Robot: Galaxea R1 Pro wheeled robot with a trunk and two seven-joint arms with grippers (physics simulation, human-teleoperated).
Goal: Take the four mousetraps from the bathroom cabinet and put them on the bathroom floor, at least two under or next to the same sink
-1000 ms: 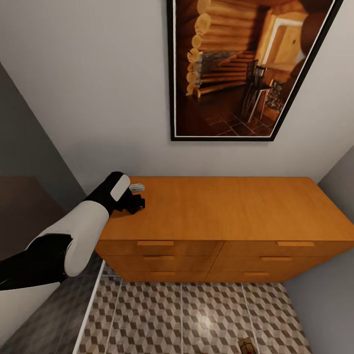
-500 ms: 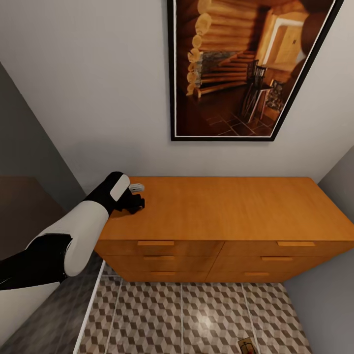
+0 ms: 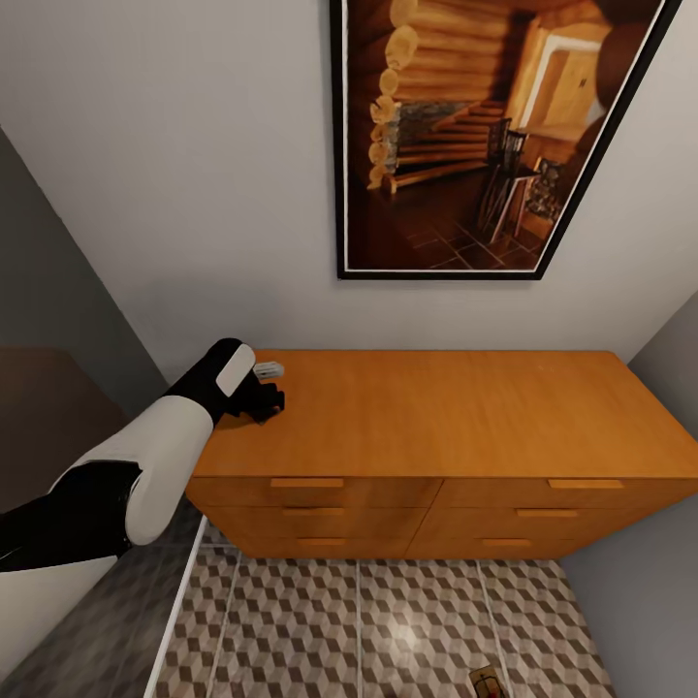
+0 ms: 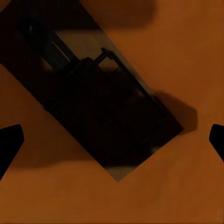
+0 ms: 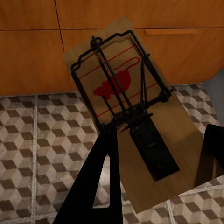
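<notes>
**Left claw over a trap on the chest, right claw gripping another**

Smooth pale wall (image 3: 194,194) behind, hung with a large black-framed picture (image 3: 475,136) of a log-cabin interior. Below it, the cabinet (image 3: 436,417): wide, low, orange-brown wood with a flat matte top and slim bar handles on the drawer fronts. In front, the bathroom floor (image 3: 368,630): large square tiles printed with brown, beige and white cubes, split by pale grout lines.

White-and-black left arm (image 3: 145,456) reaching over the near-left corner of the cabinet top. Left claw (image 3: 264,399) low over the wood, spread wide, dark fingertips (image 4: 9,142) at either edge of the left wrist view, gripping nothing. Between them, flat on the top in deep shadow, a rectangular mousetrap (image 4: 100,100) lying diagonally, dark wire parts faintly readable.

Right claw (image 5: 156,175) closed on a second mousetrap (image 5: 135,116): tan wooden board, black wire bar and coil spring, red mouse-shaped mark, held tilted above the tiles in front of the drawers. Black fingers (image 5: 100,182) pinching the board's near end.

At the bottom edge of the head view, part of the right claw's mousetrap (image 3: 486,682) above the tiles.
</notes>
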